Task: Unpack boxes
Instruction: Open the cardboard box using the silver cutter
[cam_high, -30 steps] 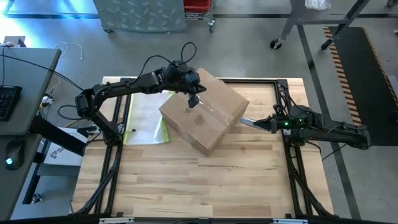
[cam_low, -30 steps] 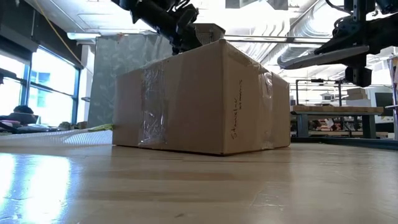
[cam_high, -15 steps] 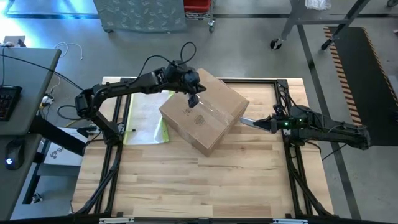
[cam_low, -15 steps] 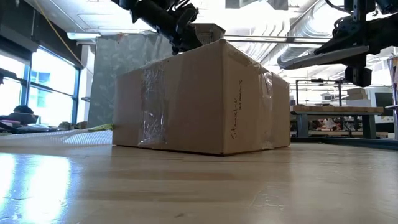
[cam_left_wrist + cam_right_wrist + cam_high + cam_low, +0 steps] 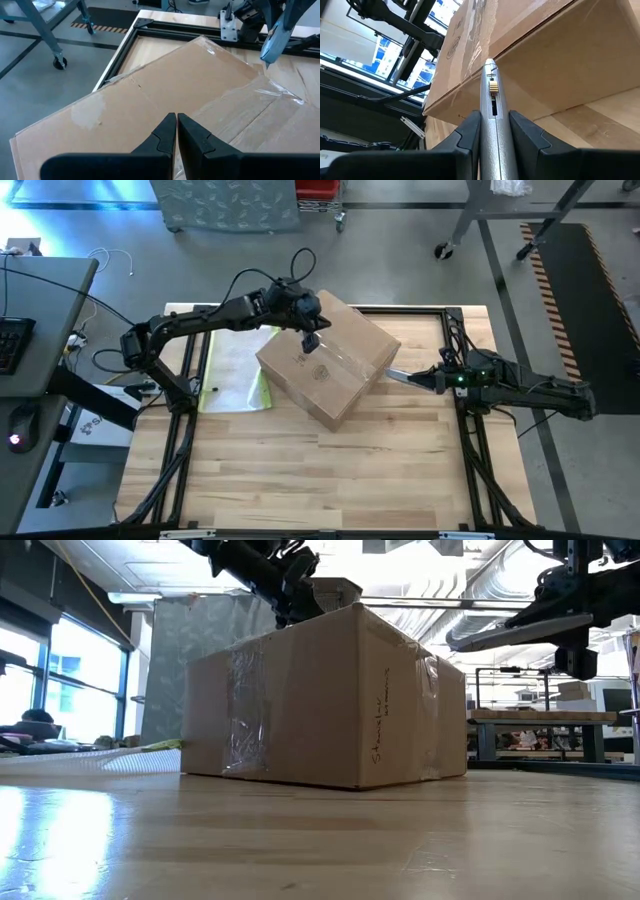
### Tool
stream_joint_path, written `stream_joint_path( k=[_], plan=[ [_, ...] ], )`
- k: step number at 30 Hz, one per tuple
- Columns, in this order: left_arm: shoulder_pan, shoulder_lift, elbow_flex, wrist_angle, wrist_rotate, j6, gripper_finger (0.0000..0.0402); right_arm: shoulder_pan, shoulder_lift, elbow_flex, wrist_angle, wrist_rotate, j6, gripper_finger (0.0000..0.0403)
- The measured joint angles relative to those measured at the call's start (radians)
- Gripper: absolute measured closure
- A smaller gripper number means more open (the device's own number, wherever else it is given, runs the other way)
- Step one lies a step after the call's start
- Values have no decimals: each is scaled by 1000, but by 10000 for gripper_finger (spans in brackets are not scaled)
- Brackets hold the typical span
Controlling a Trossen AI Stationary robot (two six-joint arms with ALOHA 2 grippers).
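**Sealed carton between two hands on the wooden counter**

Pale wood planks make up the counter [image 5: 300,480], framed by black rails, with a grey concrete floor beyond its far edge. On the far half of the counter sits the brown cardboard carton [image 5: 328,370], turned at an angle so one corner points toward the near side. Its flaps are closed, and clear tape [image 5: 245,710] runs down its side in the low view and across its top seam in the left wrist view. Small dark printed marks show on its top.

Just left of the carton, a flat clear sleeve with a yellow edge [image 5: 238,370] lies on the counter, partly under the left arm.

The left hand [image 5: 312,338] hangs over the far-left part of the carton's top, its fingers [image 5: 165,137] pressed together with nothing between them, tips pointing down at the cardboard. Whether they touch the surface cannot be told.

The right hand [image 5: 432,380] reaches in from the right at the carton's right side. It is clamped on a slim silver box cutter [image 5: 492,115], whose tip points at the carton's taped edge and stands right at the cardboard.
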Motion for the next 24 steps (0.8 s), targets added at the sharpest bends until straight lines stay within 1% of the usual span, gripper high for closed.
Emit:
stream_joint_path(
  k=[11,13,15,18,21,24],
  plan=[
    [0,0,0,-1,0,0,401,0,0,0,1,1,0,344],
    [-2,0,0,-2,0,0,401,8,7,-1,24,7,5,344],
    [-5,0,0,-14,0,12,401,36,23,-1,95,48,32,344],
    [-10,0,0,-24,0,32,401,113,68,-1,203,146,2,344],
    [-12,0,0,-25,0,32,402,195,105,-1,207,232,-9,344],
    [-12,0,0,-27,-1,32,401,263,110,4,194,315,9,344]
  ],
)
